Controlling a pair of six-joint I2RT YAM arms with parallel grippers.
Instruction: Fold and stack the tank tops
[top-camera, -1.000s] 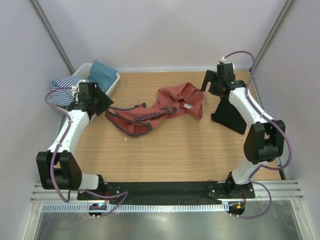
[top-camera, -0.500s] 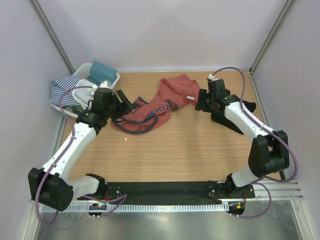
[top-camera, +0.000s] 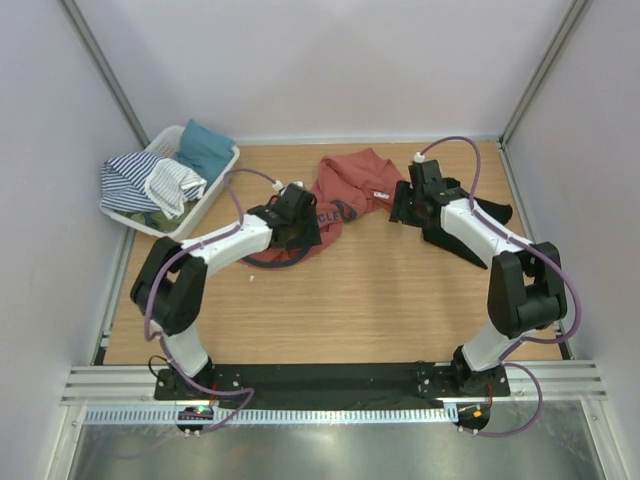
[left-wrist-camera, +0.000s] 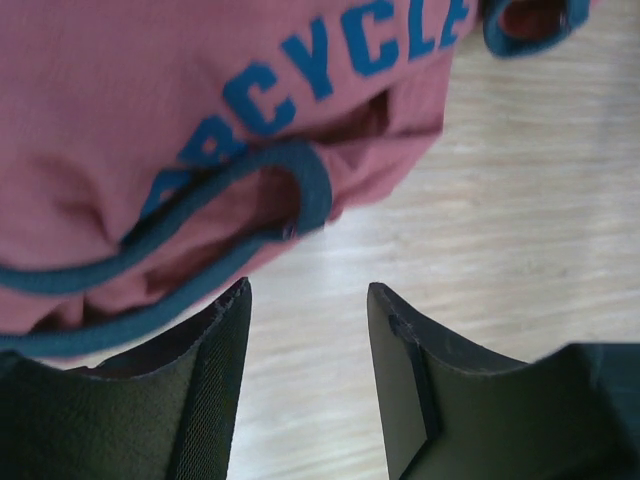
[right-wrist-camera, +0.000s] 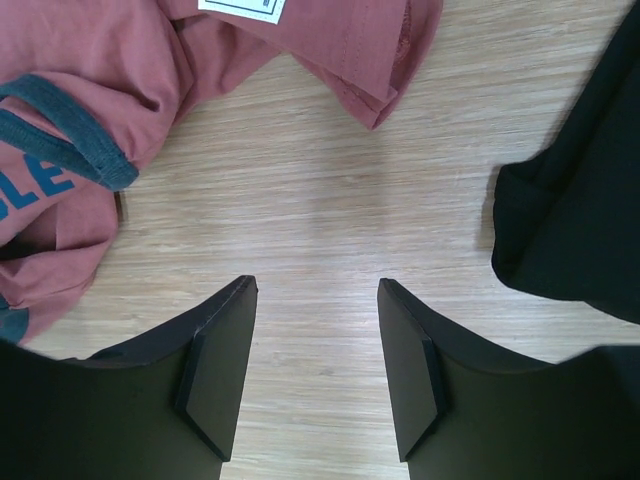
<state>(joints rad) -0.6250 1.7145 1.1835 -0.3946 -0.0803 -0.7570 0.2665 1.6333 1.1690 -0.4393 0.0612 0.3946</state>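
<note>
white arms (top-camera: 225, 240), black pincers (left-wrist-camera: 308, 305) (right-wrist-camera: 316, 295), purple cables (top-camera: 452, 139)

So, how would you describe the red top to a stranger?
On the wooden table, look at the far middle. The crumpled rust-red tank top lies there; unlike the plain black top on its right, it carries blue letters and dark strap edging.

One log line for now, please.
left gripper open, empty, at rust-red tank top | right gripper open, empty, between it and black tank top
</note>
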